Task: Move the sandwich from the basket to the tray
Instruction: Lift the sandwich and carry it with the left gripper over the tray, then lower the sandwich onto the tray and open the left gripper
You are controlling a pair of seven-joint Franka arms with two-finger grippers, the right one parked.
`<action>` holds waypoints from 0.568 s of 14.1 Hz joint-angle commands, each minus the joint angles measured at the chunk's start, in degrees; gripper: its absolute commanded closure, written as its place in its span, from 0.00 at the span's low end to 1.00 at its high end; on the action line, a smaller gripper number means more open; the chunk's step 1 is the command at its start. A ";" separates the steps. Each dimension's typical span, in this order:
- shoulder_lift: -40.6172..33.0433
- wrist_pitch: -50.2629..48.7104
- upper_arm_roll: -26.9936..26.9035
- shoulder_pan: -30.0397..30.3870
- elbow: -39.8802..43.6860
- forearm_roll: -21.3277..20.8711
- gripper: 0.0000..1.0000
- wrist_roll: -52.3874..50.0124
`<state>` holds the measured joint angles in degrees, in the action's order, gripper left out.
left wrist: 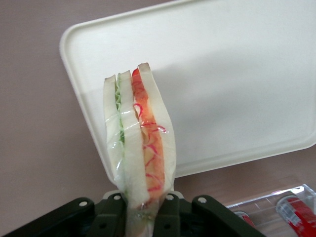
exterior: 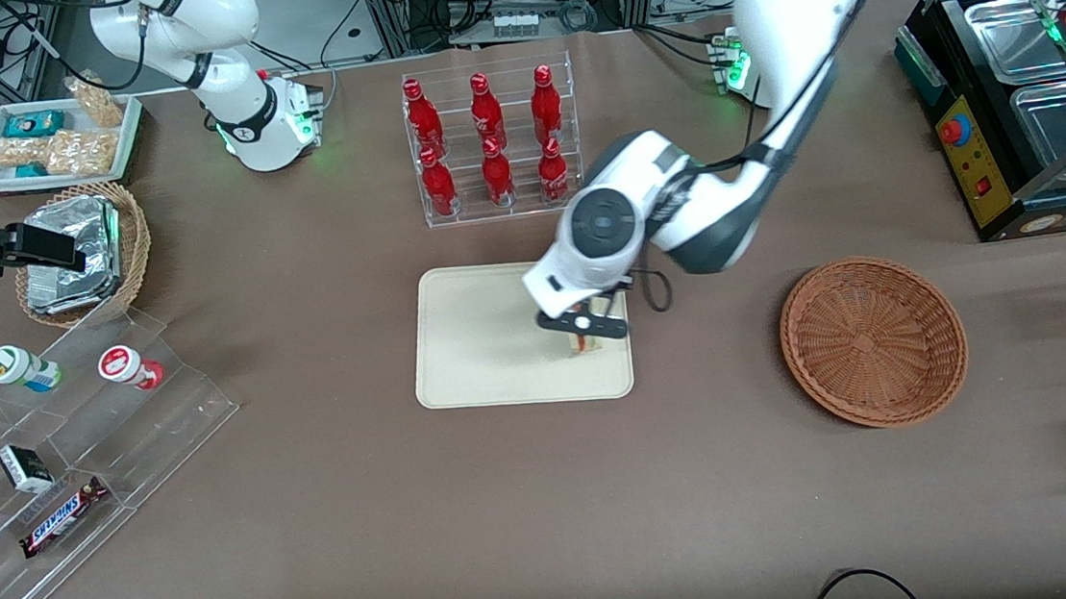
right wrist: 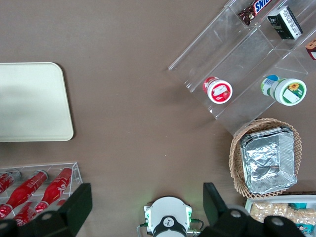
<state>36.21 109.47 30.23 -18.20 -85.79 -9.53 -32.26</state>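
Observation:
My left gripper (exterior: 584, 331) hangs well above the cream-beige tray (exterior: 481, 362), at the tray's end nearest the basket. It is shut on the sandwich (left wrist: 139, 143), a clear-wrapped wedge of pale bread with green and orange-red filling layers. In the wrist view the black fingers (left wrist: 111, 217) pinch the wedge's narrow end and the rest points out over the tray (left wrist: 237, 74). In the front view only a sliver of the sandwich (exterior: 585, 342) shows under the hand. The round reddish-brown wicker basket (exterior: 872, 340) lies toward the working arm's end, with nothing in it.
A clear rack of red bottles (exterior: 490, 144) stands just past the tray, farther from the front camera. A clear stepped display with snacks (exterior: 73, 446), a smaller wicker basket of foil packets (exterior: 80, 252) and a white snack tray (exterior: 56, 139) lie toward the parked arm's end.

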 commanded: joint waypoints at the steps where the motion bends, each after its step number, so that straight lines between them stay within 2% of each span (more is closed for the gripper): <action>1: 3.07 1.70 -0.70 -3.32 3.95 -2.43 0.82 0.17; 5: 5.88 6.01 -0.87 -6.32 4.75 -3.04 0.78 -0.79; 8: 8.16 9.26 -1.93 -8.52 4.84 -6.90 0.78 -5.87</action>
<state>42.02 117.41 29.32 -24.46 -83.33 -13.51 -34.62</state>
